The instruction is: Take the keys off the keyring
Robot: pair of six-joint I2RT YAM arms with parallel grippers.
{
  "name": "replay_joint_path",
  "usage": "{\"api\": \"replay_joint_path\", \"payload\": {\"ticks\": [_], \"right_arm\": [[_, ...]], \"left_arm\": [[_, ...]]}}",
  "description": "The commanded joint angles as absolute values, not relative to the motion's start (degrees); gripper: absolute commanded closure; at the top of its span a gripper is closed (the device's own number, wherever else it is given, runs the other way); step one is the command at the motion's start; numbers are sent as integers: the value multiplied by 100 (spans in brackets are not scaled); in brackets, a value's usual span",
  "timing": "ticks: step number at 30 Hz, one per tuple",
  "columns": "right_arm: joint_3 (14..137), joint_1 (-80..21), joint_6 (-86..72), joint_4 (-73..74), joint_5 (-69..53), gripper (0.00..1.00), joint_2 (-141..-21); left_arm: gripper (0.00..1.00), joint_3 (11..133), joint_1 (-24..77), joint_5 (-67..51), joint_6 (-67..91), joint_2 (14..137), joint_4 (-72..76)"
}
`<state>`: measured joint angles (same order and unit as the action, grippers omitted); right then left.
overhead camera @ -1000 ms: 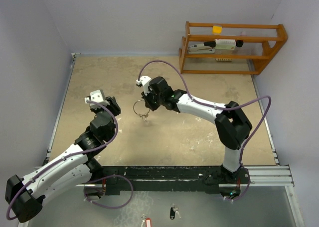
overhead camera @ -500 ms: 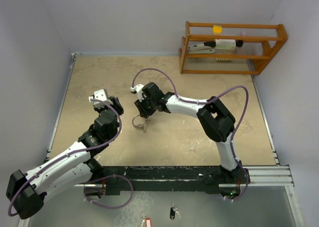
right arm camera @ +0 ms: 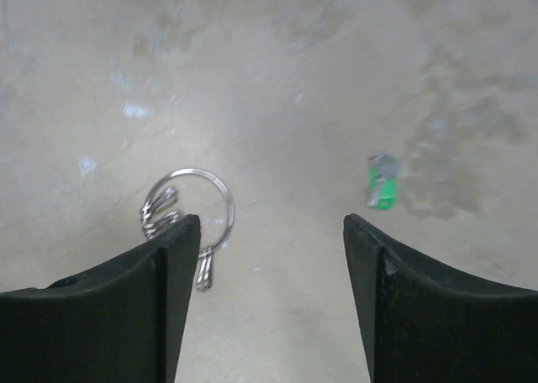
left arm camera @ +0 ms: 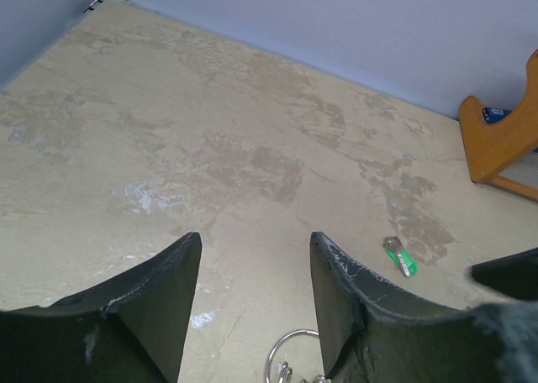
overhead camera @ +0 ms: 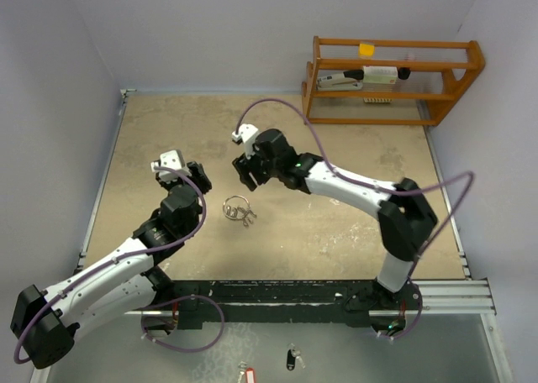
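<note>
The keyring (overhead camera: 239,210), a cluster of thin silver wire rings, lies flat on the tan table between the two arms. Nothing holds it. My left gripper (overhead camera: 200,180) is just left of it and open; in the left wrist view the keyring (left arm camera: 294,354) sits near the inner edge of the right finger (left arm camera: 353,307). My right gripper (overhead camera: 246,175) hovers just behind the ring, open and empty. In the right wrist view the keyring (right arm camera: 197,202) lies by the left finger (right arm camera: 160,291). A green-headed key (right arm camera: 382,183) lies loose on the table, also in the left wrist view (left arm camera: 398,255).
A wooden rack (overhead camera: 391,81) with a few small items stands at the back right corner. Low walls border the table. Two tagged keys (overhead camera: 291,356) lie below the table's near rail. The right arm's purple cable arcs above the middle of the table.
The right gripper opened and let go of the keyring, which dropped to the table, then drew back. The left gripper opened a little wider.
</note>
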<state>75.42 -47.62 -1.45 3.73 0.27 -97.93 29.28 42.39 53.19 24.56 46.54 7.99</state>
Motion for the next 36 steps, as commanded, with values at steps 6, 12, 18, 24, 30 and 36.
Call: {"api": "replay_joint_path", "payload": {"ticks": [6, 12, 18, 24, 30, 36], "right_arm": [[6145, -4140, 317, -236, 2273, 21, -7623], [4786, -3466, 279, -653, 3034, 10, -6068], [4516, -3346, 247, -717, 3252, 7, -5734], [4020, -3349, 140, -1228, 3858, 7, -5515], [3425, -3348, -111, -1442, 4190, 5, -4975], [3267, -3349, -186, -1345, 4386, 4, -4888]], "left_arm": [[42, 3640, 4219, 5603, 2372, 5001, 775], [42, 3898, 4218, 5720, 2230, 5029, 447], [40, 3867, 4215, 6083, 2113, 4752, 239], [38, 3964, 4219, 6405, 2157, 4612, -94], [37, 3937, 4214, 6453, 2273, 4451, -157], [34, 3917, 4216, 6523, 2376, 4406, -286]]}}
